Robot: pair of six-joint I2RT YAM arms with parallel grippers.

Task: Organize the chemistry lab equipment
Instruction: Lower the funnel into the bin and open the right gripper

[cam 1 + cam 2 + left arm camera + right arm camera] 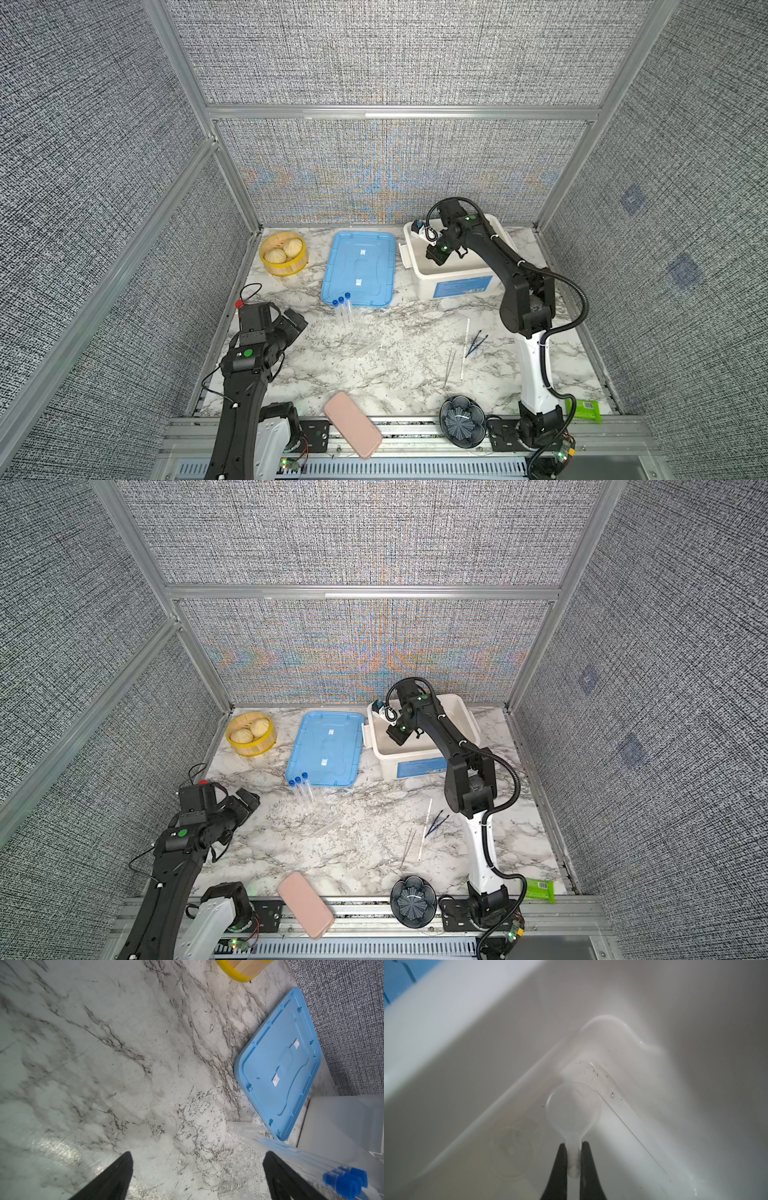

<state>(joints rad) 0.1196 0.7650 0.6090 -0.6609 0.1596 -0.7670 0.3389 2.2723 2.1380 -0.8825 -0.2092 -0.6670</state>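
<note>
In both top views the tips of the right gripper [573,1144] are hidden inside the white bin [455,277]; in the right wrist view they are seen clamped on the handle of a clear spoon [573,1109], faint against the bin floor. The left gripper [198,1153] is held wide apart, the three blue-capped tubes [343,309] lying near one finger. The dark blue tweezers [476,344], silver tweezers [450,365] and white stick [464,349] are seen close together, well apart from both grippers
</note>
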